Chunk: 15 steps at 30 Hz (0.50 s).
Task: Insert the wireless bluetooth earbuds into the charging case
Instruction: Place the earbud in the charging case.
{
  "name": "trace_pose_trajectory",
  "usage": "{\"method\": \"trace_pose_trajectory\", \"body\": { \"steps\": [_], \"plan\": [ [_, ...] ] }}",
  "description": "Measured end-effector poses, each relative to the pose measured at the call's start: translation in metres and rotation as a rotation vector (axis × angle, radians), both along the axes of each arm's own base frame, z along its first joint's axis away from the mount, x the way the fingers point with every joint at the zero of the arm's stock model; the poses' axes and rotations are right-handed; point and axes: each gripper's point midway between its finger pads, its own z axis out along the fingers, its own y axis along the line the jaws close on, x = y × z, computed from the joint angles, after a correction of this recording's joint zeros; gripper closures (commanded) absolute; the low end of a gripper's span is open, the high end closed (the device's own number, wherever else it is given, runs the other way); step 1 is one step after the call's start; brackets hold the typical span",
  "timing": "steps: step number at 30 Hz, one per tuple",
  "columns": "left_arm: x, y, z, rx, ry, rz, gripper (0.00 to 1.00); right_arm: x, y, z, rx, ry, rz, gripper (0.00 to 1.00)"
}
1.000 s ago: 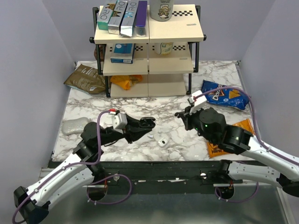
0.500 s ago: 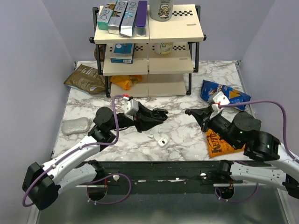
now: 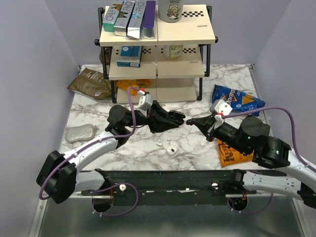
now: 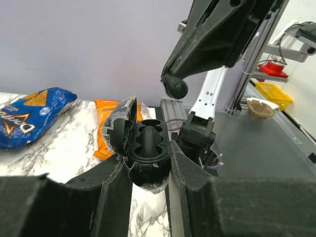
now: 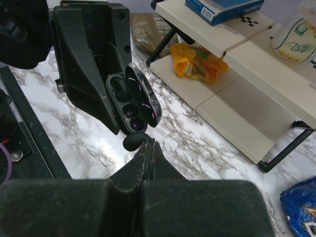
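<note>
A single black earbud (image 5: 134,140) is pinched at the very tip of the right fingers (image 5: 146,154), which are pressed tightly together on it, and it hangs in the air just beside the open mouth of the charging case (image 5: 129,101), close to it but not in a well. The case is black and egg-shaped, its lid hinged back and its two moulded wells facing the bud; whether the second bud already sits inside cannot be told. The left fingers (image 4: 116,183) are clamped on the case's lower body from both sides and hold it above the surface (image 3: 195,144) at mid-table, tilted toward the right arm. On the marble below the two arms lies a small white object (image 3: 172,149). A blue chip bag (image 3: 238,101) and an orange bag (image 3: 228,154) lie to the right, the orange one partly under the right arm. At the back stands a tiered shelf (image 3: 185,32) with boxes on it; a brown bag (image 3: 91,83) and a pale pouch (image 3: 81,132) lie at the left.
</note>
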Motion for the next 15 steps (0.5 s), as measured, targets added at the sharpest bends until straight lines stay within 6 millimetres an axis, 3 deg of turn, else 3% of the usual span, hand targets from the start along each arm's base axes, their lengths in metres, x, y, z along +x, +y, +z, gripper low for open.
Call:
{"method": "trace_pose_trajectory", "body": {
  "steps": [8, 15],
  "plan": [
    [-0.004, -0.001, 0.003, -0.011, 0.015, -0.036, 1.0, 0.008, 0.017, -0.004, -0.033, -0.011, 0.008, 0.99],
    [-0.006, -0.001, 0.002, -0.005, 0.023, -0.047, 1.0, 0.008, 0.026, 0.007, -0.042, -0.039, 0.026, 0.99]
  ]
}}
